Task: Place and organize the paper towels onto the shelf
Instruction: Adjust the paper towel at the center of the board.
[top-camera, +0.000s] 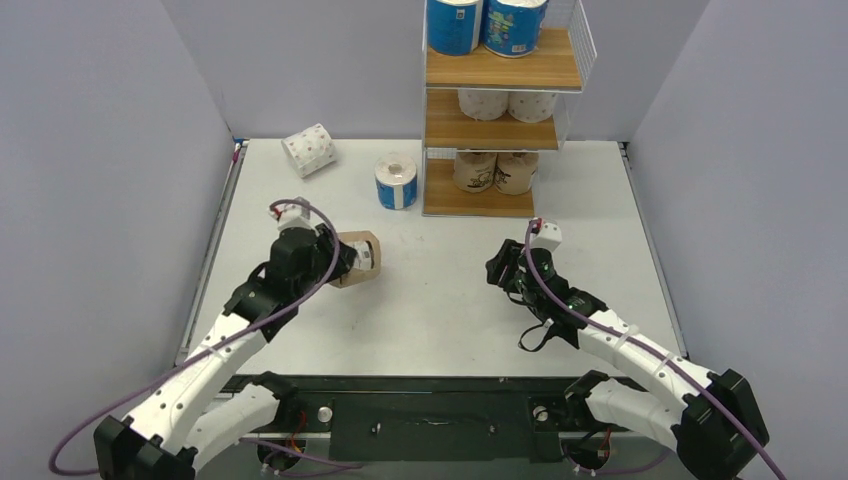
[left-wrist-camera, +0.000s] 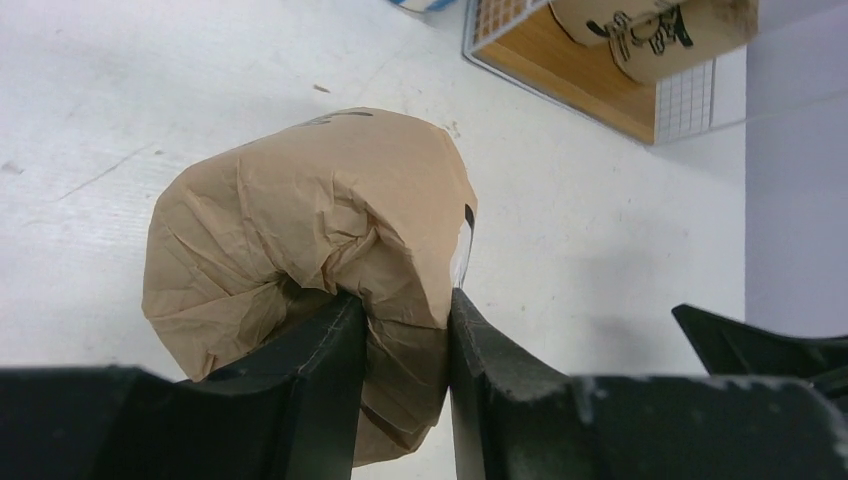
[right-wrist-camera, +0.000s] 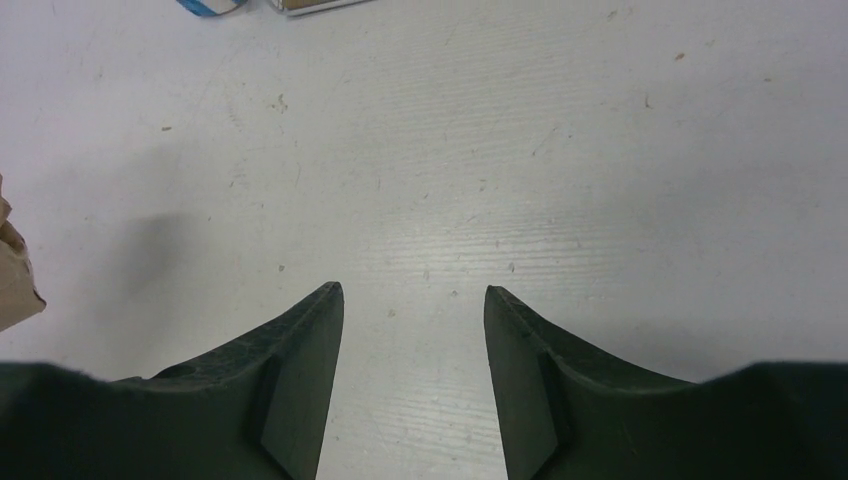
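**Thin pinch on the brown roll**

Your left claw (left-wrist-camera: 405, 300) is clamping only the crumpled end wall of the brown roll (left-wrist-camera: 300, 220), high over the table (left-wrist-camera: 600, 230) and well apart from the shelf (top-camera: 560, 62). If you are swinging fast, that paper could tear or slip. Your right claw (right-wrist-camera: 413, 295) is hanging apart, empty.

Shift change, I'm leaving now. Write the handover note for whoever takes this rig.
Left gripper: shut on a brown roll, pinching the wrapper at one end.
Right gripper: open, empty, over the table.
Shelf: two blue rolls on top, two white rolls in the middle, two brown rolls at the bottom.
Done: six rolls shelved.
Left: the held brown roll, the dotted white roll on its side and the upright blue roll, both on the table.
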